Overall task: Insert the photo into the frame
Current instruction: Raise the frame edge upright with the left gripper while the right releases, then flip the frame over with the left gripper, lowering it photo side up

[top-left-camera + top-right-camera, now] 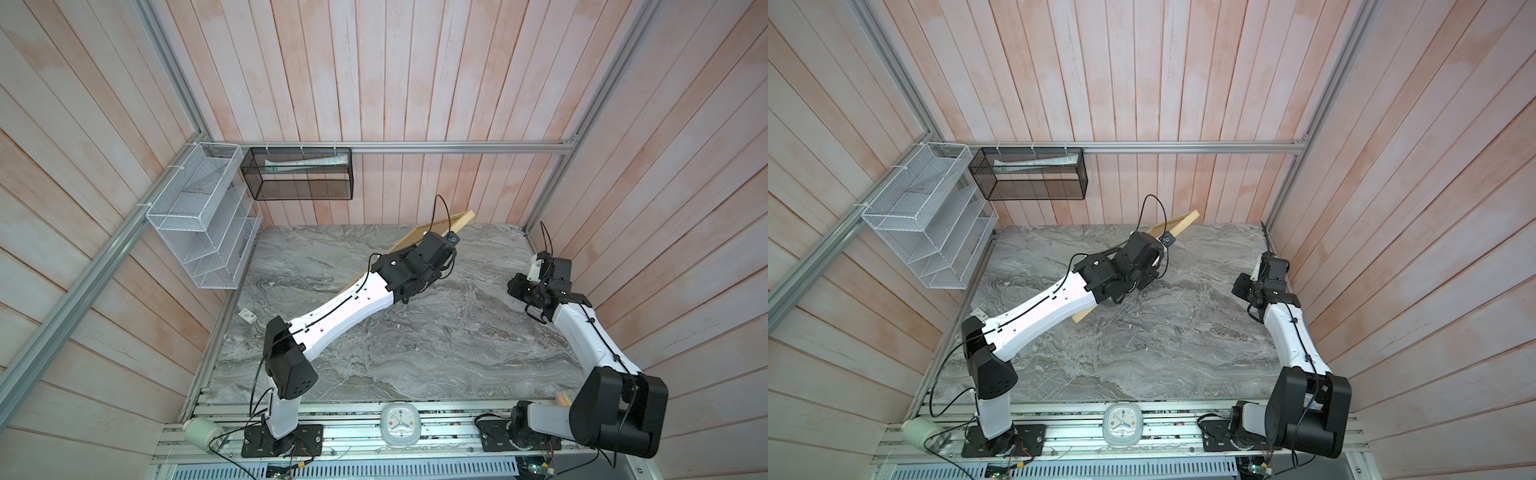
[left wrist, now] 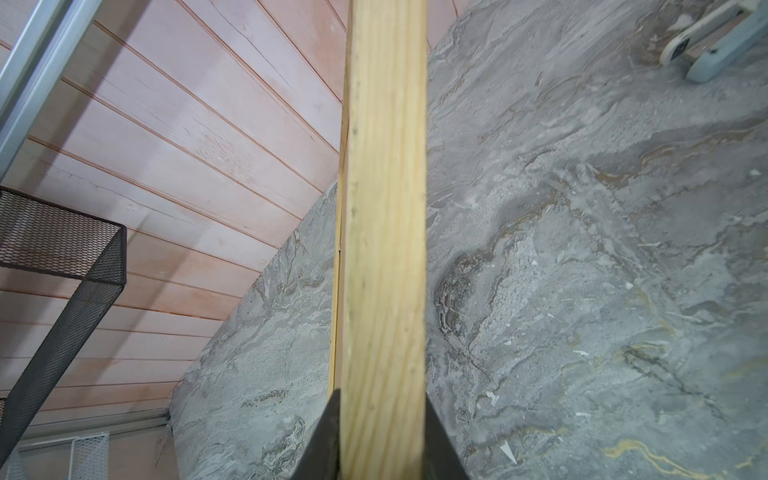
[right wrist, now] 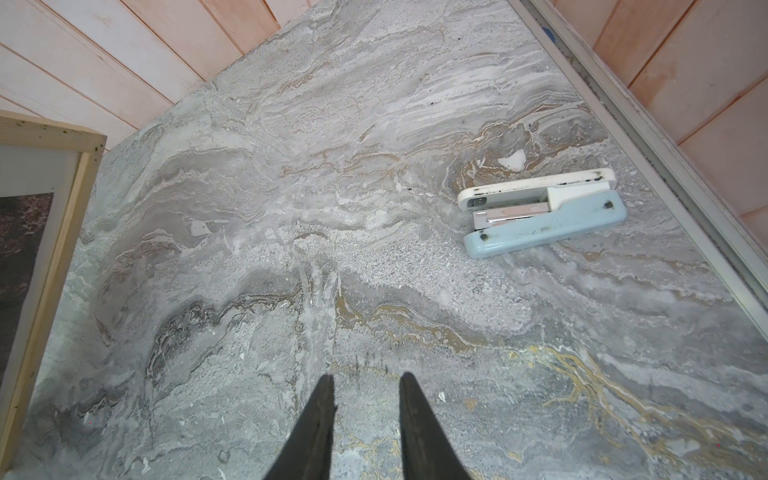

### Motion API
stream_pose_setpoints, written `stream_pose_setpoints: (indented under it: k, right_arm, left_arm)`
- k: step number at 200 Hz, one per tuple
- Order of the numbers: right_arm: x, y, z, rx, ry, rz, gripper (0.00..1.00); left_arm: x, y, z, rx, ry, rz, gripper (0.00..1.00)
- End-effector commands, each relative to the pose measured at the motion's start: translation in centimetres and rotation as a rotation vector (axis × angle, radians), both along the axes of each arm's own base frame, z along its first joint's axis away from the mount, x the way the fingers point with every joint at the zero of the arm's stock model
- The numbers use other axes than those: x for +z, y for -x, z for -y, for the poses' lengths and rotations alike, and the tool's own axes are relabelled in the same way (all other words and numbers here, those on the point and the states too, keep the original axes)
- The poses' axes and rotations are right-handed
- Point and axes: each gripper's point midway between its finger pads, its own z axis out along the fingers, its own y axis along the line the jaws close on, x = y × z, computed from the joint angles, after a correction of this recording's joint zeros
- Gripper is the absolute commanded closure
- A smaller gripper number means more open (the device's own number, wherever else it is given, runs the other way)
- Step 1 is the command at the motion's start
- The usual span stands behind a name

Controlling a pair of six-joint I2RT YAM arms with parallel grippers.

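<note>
The frame (image 1: 462,219), made of pale wood strips, stands on edge and slants across the back of the marble table (image 1: 415,353); its lower end shows in a top view (image 1: 1084,316). My left gripper (image 2: 382,395) is shut on the frame's upper strip (image 2: 384,208), one dark finger on each side of it. In the right wrist view the frame's corner (image 3: 79,174) shows, with a pale mat (image 3: 39,170) inside it and a dark brownish piece of the photo (image 3: 23,249). My right gripper (image 3: 366,376) hangs open and empty over bare marble, to the right of the frame.
A blue and white stapler (image 3: 540,216) lies near the table's right rail. On the back wall hangs a black mesh basket (image 1: 297,174), and a white wire rack (image 1: 203,232) on the left wall. A clock (image 1: 401,424) sits on the front rail. A small white item (image 1: 248,316) lies at the left edge.
</note>
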Motion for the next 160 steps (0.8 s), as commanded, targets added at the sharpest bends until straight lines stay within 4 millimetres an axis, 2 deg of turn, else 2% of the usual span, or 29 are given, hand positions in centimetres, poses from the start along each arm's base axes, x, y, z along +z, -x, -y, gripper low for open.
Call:
stream_pose_setpoints:
  k: [1,50,83,160]
  right_arm:
    - [-0.8,0.4,-0.1,0.006,-0.018,-0.016,0.71]
    - [-1.3,0.5,-0.5,0.024,-0.027,-0.023,0.71]
    - [-1.6,0.5,-0.7,0.033,-0.037,-0.027,0.71]
    - [-2.3,0.0,-1.6,0.087,-0.068,-0.043,0.72]
  left_arm:
    - [4.2,-1.2,1.4,0.025,0.229,0.021,1.0]
    - [8.1,-2.4,0.6,-0.026,0.414,-0.035,1.0]
    - [9.6,-3.2,-0.6,-0.061,0.541,-0.107,1.0]
    - [13.1,-6.3,-6.3,-0.043,0.802,-0.182,1.0]
